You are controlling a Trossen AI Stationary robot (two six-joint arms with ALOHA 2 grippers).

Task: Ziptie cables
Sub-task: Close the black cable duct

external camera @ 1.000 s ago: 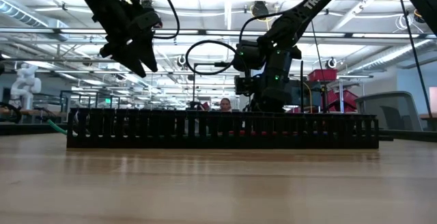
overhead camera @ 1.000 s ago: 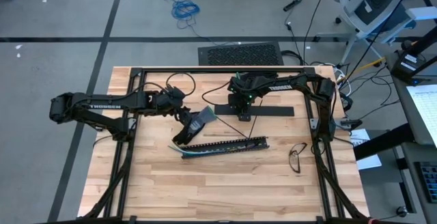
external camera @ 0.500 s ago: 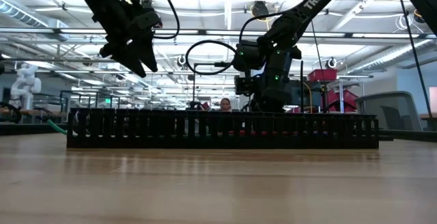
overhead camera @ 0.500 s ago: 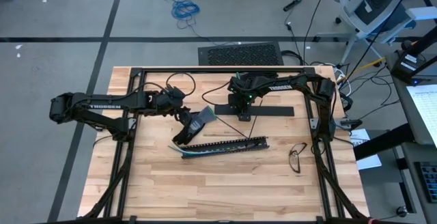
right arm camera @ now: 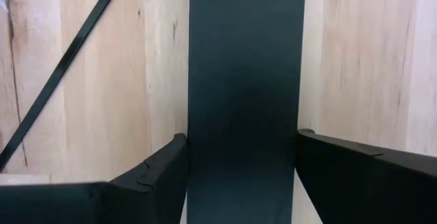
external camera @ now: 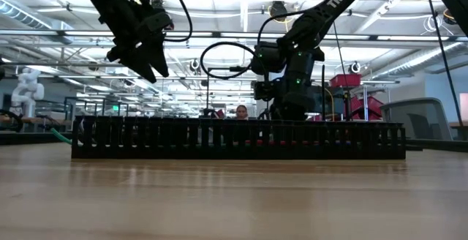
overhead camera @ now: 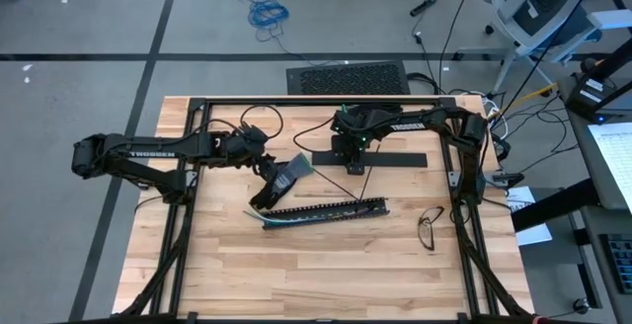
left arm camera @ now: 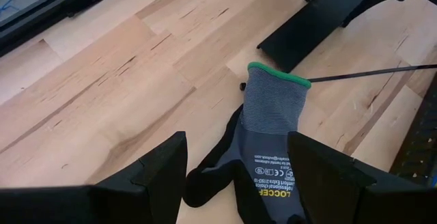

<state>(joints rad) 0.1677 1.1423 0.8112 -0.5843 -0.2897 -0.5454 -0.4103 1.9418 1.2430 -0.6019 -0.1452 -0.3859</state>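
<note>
The cables (overhead camera: 260,217), thin green, white and blue wires, stick out of the left end of a long black slotted channel (overhead camera: 331,207) lying mid-table. My left gripper (left arm camera: 237,142) hangs open above a grey glove with a green cuff (left arm camera: 273,115), well clear of it. My right gripper (right arm camera: 242,149) points down at a flat black strip (right arm camera: 246,67) behind the channel, one finger at each of its long edges. A thin black zip tie (overhead camera: 357,184) lies between the strip and the channel. My right gripper's fingers (right arm camera: 160,173) stand at the two long edges of the flat black strip (right arm camera: 198,135), coming from above and lying across it. They hold it. The strip is just being lifted off the table.
A pair of glasses (overhead camera: 430,227) lies right of the channel. The black frame (overhead camera: 316,101) runs round the table's far and side edges. Bare wood fills the near half of the table (overhead camera: 326,275). A person shows far behind the table in the low view.
</note>
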